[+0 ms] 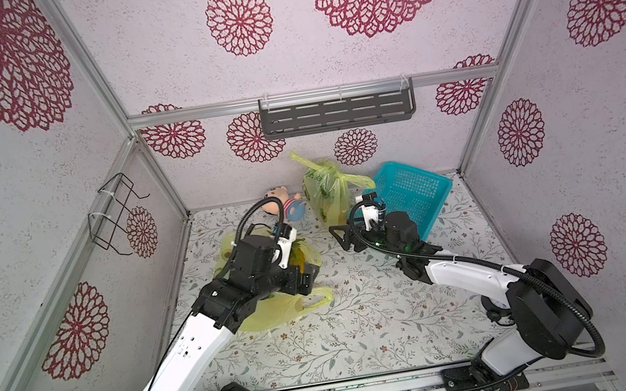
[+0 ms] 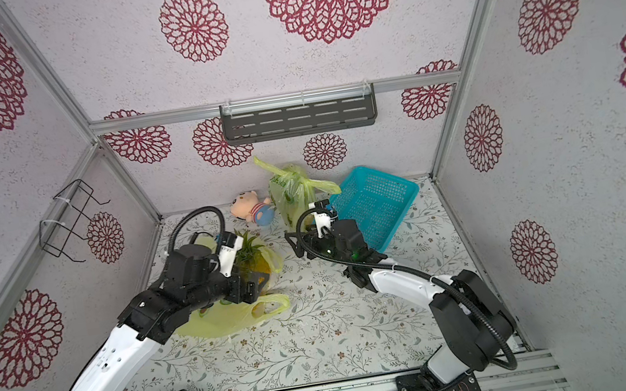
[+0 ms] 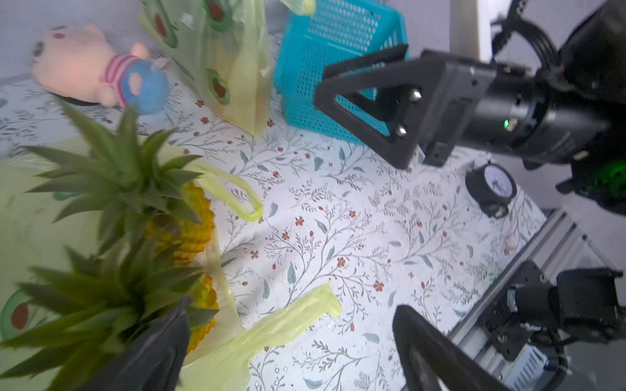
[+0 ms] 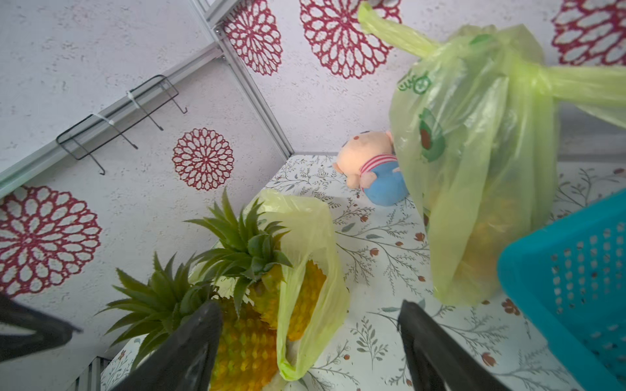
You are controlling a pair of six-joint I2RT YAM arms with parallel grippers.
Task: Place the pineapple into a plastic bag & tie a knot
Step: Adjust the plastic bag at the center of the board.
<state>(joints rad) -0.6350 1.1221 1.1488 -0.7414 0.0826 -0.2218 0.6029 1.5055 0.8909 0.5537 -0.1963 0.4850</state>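
The yellow, scaly pineapple with a green leafy crown [image 2: 252, 258] lies left of centre in a top view. It sits partly within the mouth of the translucent yellow-green plastic bag [image 2: 229, 322], which is spread on the floral-print table [image 2: 343, 326]. The crown projects outside. The wrist views show two crowns side by side, clearly two fruits.

Status: insertion is partly complete. Left to do: draw the film over the crown, gather both loose handles and tie the knot.

The left gripper [image 3: 294, 308] has its jaws spread wide and holds nothing; one finger is just beside the crown. The right gripper [image 4: 308, 304], near frame centre, is likewise spread wide and empty, clear of the bag.

Count:
- Bags: two, the open one and a knotted yellow-green bag [image 2: 294, 195] standing upright at the rear wall.
- One tilted turquoise perforated plastic basket [image 2: 381, 211], to its right.
- One pink plush toy in blue trousers [image 2: 252, 210], to its left.
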